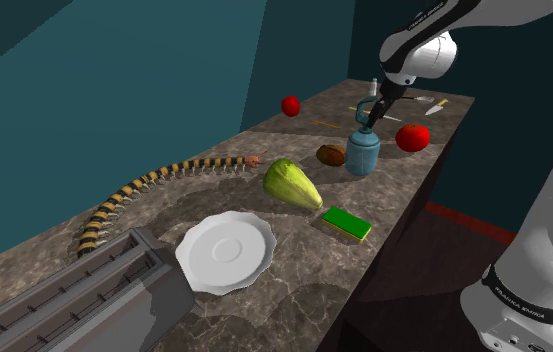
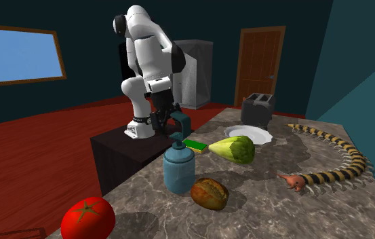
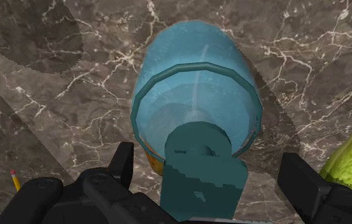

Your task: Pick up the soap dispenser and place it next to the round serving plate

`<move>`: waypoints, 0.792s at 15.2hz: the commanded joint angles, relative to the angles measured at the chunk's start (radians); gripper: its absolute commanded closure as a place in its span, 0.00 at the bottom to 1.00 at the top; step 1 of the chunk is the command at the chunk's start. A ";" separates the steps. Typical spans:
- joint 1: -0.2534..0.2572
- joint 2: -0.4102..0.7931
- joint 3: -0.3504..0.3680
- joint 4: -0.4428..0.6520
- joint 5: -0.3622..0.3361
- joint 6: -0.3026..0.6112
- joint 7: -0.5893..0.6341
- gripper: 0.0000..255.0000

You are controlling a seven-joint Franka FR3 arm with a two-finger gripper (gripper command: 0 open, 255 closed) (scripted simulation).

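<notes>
Obs: end effector (image 3: 207,163) open, fingers (image 3: 122,165) apart on either side of pump head, not touching it. Teal soap dispenser (image 3: 193,95) upright on counter (image 1: 294,290) directly beneath end effector. White round plate (image 1: 226,250) well apart from it, same counter

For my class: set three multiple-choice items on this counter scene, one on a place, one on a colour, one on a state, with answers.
1. Nearest the translucent blue soap dispenser lies: A grey toaster; B brown oval bread roll; C white round plate.
2. The flat rectangular sponge has a top that is: A red; B green; C white.
3. The black two-finger claw is: A open; B shut on the roll; C shut on the plate.
Answers: B, the roll sits beside the dispenser; B, the top shows green; A, the fingers stand apart.
</notes>
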 commanded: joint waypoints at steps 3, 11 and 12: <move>0.000 0.001 0.000 0.000 0.001 0.000 -0.001 0.00; 0.000 0.001 0.000 0.001 0.001 0.000 -0.001 1.00; 0.000 0.001 0.000 0.001 0.001 0.000 -0.001 1.00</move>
